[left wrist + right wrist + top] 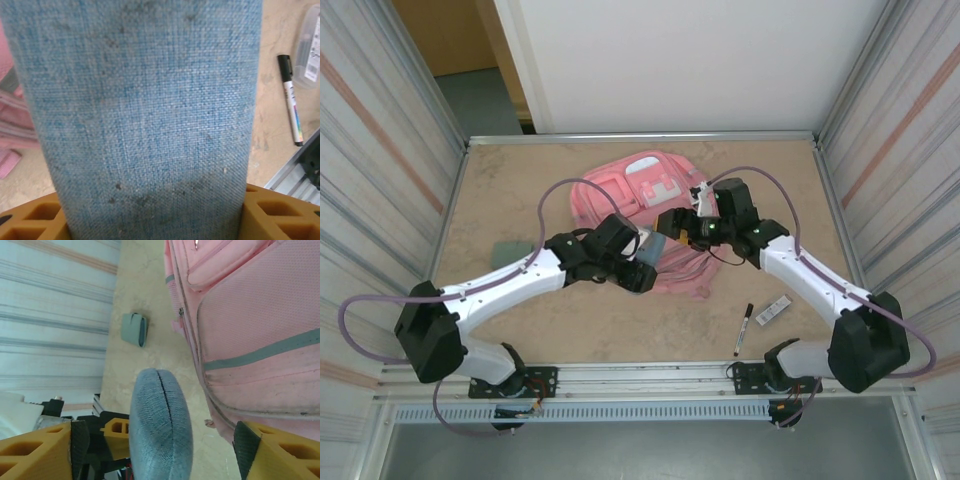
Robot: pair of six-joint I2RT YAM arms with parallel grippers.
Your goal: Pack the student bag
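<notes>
Top view: student bag [630, 185] lies flat on the bench [520, 320], centre and toward the far edge, front pockets up. Both arms reach in over its near end. Left end effector [648, 268] is clamped on a blue fabric pouch [656, 247], holding it above the bag's near edge. Right end effector [670, 228] meets it from the other side. A grey-green wallet [507, 252] sits on the bench left of the bag, well apart from it. A marker [744, 330] and a clear plastic case [773, 312] lie just beside each other near the right arm's base. Left wrist: the pouch stands between the orange fingers [280, 210], which press against both its edges. Bag fabric shows at the left edge, marker and case at the right. Right wrist: the pouch is seen end-on in the gap between this end effector's fingers. The jaws are apart with clear space on each side, not touching the pouch. The bag is upper right and the wallet is further out on the bench.
</notes>
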